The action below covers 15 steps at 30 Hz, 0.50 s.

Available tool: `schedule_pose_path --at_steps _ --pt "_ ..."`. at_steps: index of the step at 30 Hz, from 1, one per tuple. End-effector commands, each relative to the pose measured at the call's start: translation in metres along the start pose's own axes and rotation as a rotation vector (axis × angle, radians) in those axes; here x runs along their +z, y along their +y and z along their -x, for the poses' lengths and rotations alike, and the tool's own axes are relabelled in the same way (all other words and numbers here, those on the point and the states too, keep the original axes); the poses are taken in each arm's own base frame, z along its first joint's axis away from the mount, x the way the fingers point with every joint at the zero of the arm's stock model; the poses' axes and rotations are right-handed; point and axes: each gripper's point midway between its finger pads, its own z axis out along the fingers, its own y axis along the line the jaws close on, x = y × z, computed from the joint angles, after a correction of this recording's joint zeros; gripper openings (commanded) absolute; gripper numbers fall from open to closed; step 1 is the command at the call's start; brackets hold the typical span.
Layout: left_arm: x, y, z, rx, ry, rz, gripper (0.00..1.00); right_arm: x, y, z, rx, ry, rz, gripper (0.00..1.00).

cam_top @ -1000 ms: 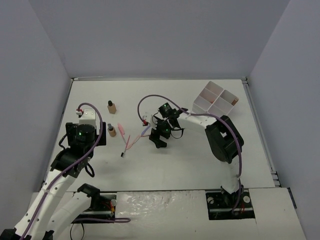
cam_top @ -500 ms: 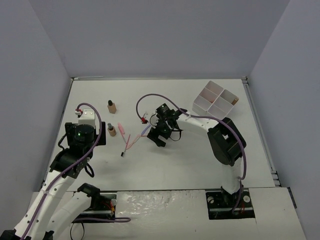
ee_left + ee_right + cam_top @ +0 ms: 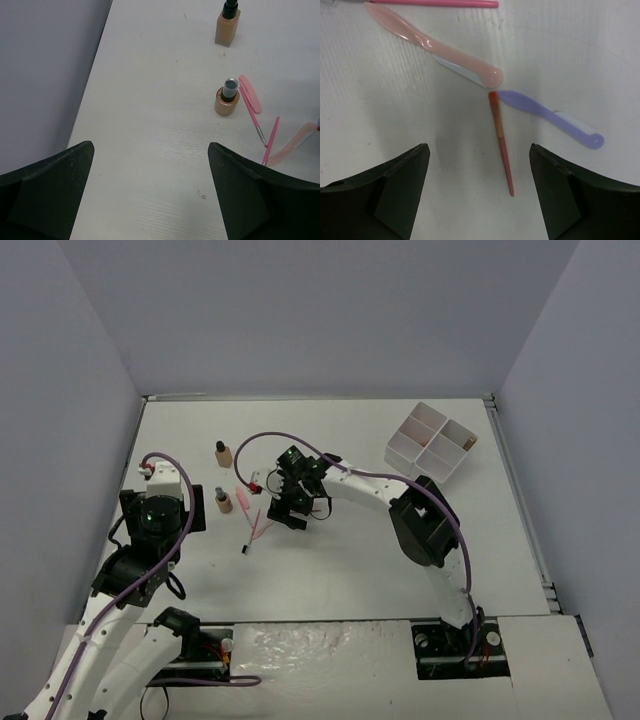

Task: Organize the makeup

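Two tan bottles with dark caps stand left of centre, one farther (image 3: pixel 222 452) (image 3: pixel 227 27), one nearer (image 3: pixel 224 502) (image 3: pixel 226 97). Beside the nearer bottle lie a pink stick (image 3: pixel 241 493) (image 3: pixel 250 92) and thin pink pencils (image 3: pixel 256 525) (image 3: pixel 270 140). My right gripper (image 3: pixel 288 508) (image 3: pixel 479 150) hangs open just above the table. An orange-red pencil (image 3: pixel 501 145) lies between its fingers, untouched. A purple stick (image 3: pixel 550 117) and a pale pink stick (image 3: pixel 437 50) lie just beyond it. My left gripper (image 3: pixel 163 512) (image 3: pixel 150 147) is open over bare table, left of the bottles.
The white four-compartment tray (image 3: pixel 428 445) stands at the far right with a small tan thing (image 3: pixel 470 443) in its right corner. A grey wall (image 3: pixel 45 75) runs close along the left of my left gripper. The right arm's purple cable (image 3: pixel 250 445) loops above the pencils.
The right arm has swung left, bringing its gripper over the pencils, and its jaws have narrowed a little. The left arm has shifted slightly left and toward the near edge.
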Motion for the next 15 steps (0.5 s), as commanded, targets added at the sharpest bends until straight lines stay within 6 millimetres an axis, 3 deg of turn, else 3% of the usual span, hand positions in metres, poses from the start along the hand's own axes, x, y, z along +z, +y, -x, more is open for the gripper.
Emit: schedule_pose_path --at_steps 1,10,13,15 --pt "0.002 0.005 0.017 -0.037 -0.047 0.032 0.97 -0.003 -0.012 0.007 -0.043 0.015 -0.024 0.77" --pt "0.003 0.004 0.016 -0.037 -0.045 0.029 0.97 0.015 -0.010 -0.007 -0.037 0.054 0.002 0.74" --pt "0.003 0.004 0.016 -0.037 -0.045 0.030 0.97 0.019 -0.005 -0.015 -0.028 0.070 0.018 0.63" --pt "0.003 0.005 0.017 -0.037 -0.046 0.032 0.97 0.019 -0.001 -0.021 -0.017 0.083 0.027 0.47"
